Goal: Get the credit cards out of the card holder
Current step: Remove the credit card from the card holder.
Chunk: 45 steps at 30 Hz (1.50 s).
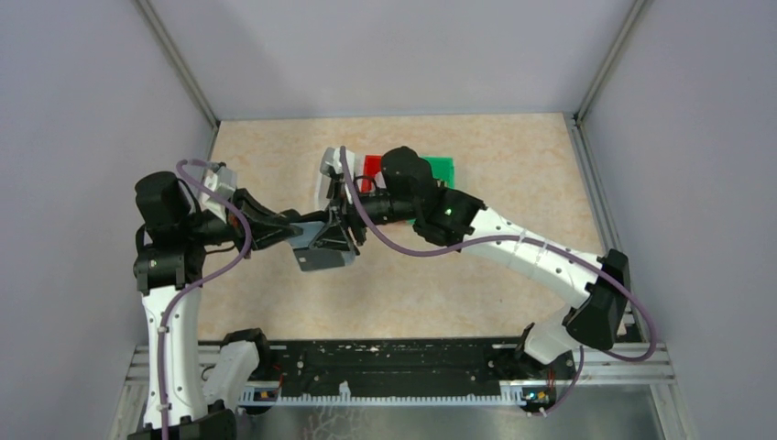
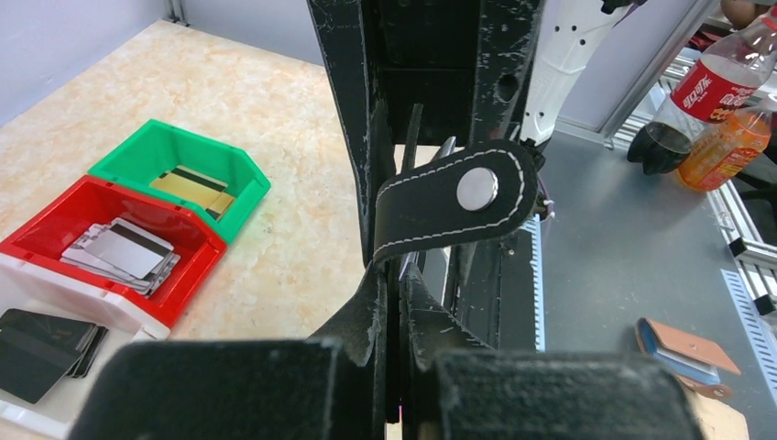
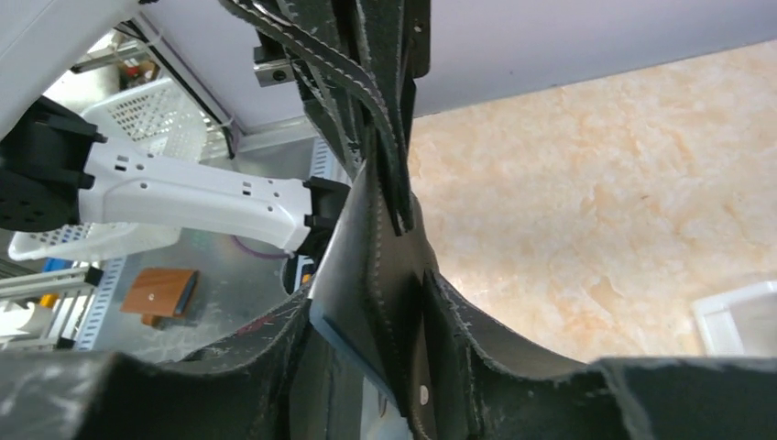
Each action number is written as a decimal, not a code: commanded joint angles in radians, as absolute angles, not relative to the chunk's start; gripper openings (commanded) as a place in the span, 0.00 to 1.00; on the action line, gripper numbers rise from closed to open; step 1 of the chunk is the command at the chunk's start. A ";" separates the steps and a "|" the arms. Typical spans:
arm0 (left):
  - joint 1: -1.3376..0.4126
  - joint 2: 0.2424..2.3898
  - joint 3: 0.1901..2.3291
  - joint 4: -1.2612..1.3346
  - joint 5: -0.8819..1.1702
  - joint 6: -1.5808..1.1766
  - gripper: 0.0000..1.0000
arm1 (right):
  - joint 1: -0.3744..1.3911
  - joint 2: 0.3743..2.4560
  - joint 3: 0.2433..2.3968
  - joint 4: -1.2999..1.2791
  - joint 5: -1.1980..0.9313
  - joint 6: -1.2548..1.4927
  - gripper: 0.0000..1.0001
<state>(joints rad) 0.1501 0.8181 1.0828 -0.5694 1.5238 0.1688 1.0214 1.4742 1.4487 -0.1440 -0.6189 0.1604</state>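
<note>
Two arms are meeting over the beige marbled table, and I am watching them from above with the small black stitched leather card holder held between them. The left gripper is clamping tight on its lower edge, and the strap tab with its metal snap is flopping forward. The right gripper is straddling the spread flaps; I cannot tell whether it is gripping. Nearby, a gold card is lying in the green bin, silvery cards in the red bin, and black cards in the white bin.
</note>
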 commanded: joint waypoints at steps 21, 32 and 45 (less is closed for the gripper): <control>0.145 0.659 0.721 0.590 1.284 -1.084 0.99 | 0.944 1.288 1.126 0.937 -0.395 0.889 0.00; 0.134 0.620 0.727 0.837 1.233 -1.385 0.99 | 0.943 1.381 1.063 1.260 -0.284 1.161 0.00; 0.133 0.564 0.742 0.886 1.144 -1.336 0.99 | 0.987 1.501 1.219 1.384 -0.252 1.325 0.00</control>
<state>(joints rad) 0.1356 0.5884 0.7044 0.8051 1.1751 -1.3361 0.9596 1.5326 1.0847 1.2766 -0.2661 1.2945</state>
